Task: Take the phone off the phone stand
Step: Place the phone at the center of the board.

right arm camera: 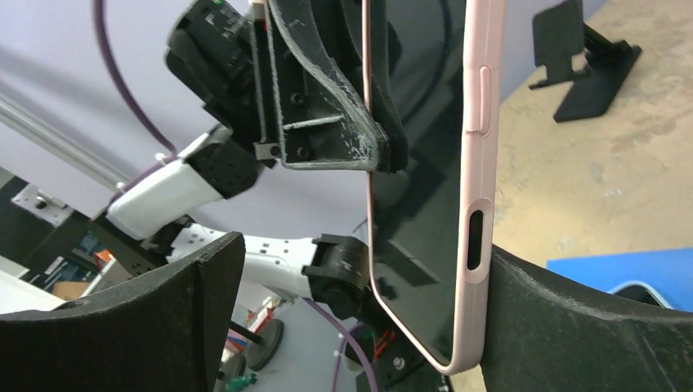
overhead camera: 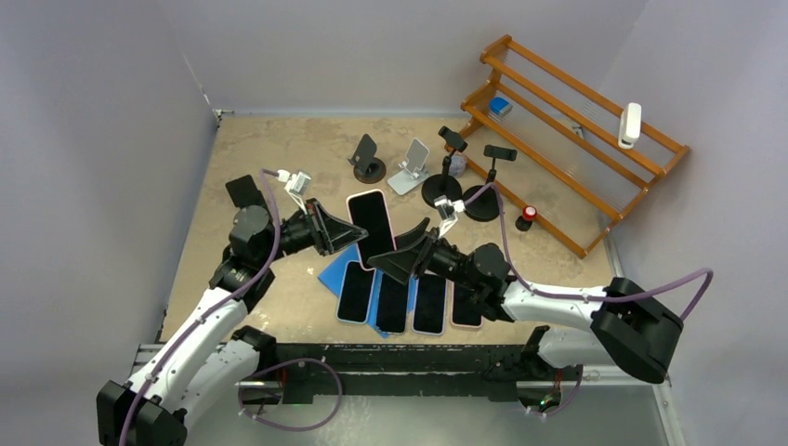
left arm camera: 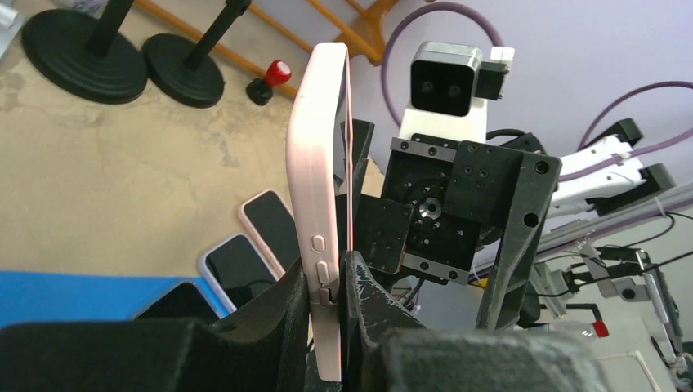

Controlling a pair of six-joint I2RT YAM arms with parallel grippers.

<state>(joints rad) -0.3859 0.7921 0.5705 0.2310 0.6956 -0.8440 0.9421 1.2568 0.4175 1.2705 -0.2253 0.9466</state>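
A pink-cased phone (overhead camera: 372,223) with a dark screen hangs in the air above the middle of the table, held edge-on. My left gripper (left arm camera: 327,282) is shut on the phone (left arm camera: 320,163), one finger on each face near the side buttons. My right gripper (right arm camera: 359,278) is open, jaws wide apart. The phone (right arm camera: 425,204) stands between them, its back close against the right-hand finger (right arm camera: 572,327), with a broad gap to the other. Empty phone stands, one black (overhead camera: 368,158) and one white (overhead camera: 411,167), sit at the back.
Several phones lie side by side on a blue mat (overhead camera: 330,269) under the grippers. Two black pole stands (overhead camera: 444,181) (overhead camera: 483,200) and a small red-topped item (overhead camera: 528,216) sit back right. A wooden rack (overhead camera: 576,121) fills the far right corner.
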